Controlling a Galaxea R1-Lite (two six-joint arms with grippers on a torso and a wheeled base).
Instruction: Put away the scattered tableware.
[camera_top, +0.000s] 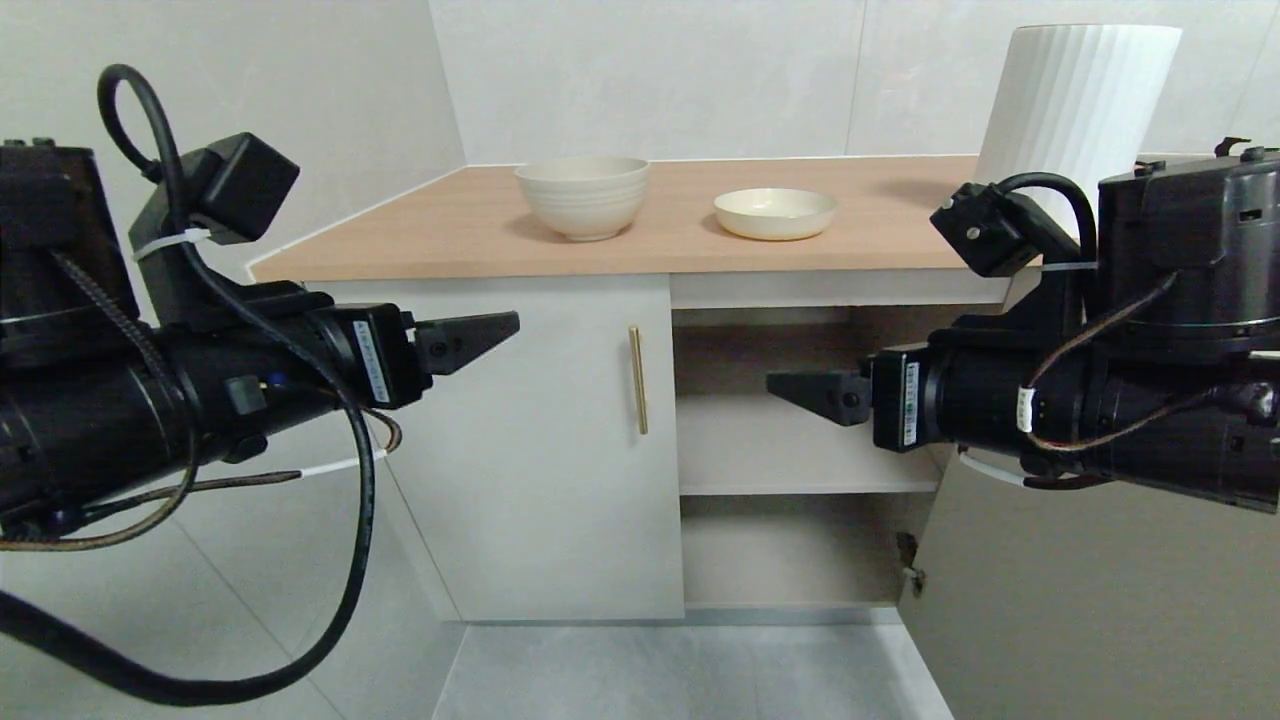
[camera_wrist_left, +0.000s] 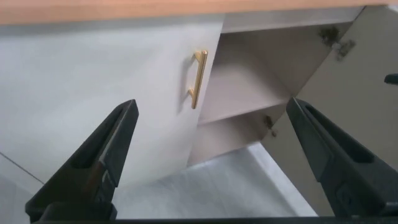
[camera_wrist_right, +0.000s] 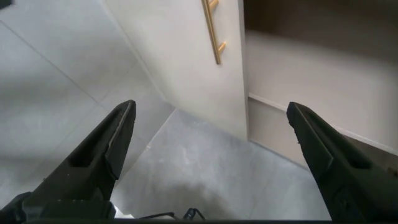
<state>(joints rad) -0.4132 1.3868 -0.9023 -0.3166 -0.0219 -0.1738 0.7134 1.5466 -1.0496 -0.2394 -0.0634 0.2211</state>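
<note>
Jaws wide apart on both left gripper (camera_top: 500, 330) and right gripper (camera_top: 790, 385), nothing held. Cream ribbed ceramic bowl (camera_top: 583, 196) and shallow cream dish (camera_top: 775, 212) sit on the light wooden countertop (camera_top: 450, 235), above and beyond both jaws. White open cabinet shelf (camera_top: 800, 450) lies past the right jaws.

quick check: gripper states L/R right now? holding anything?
Left gripper: open, holding nothing.
Right gripper: open, holding nothing.

Glossy ceramic bowl (camera_top: 582, 196), wood-grain countertop (camera_top: 480, 225)
</note>
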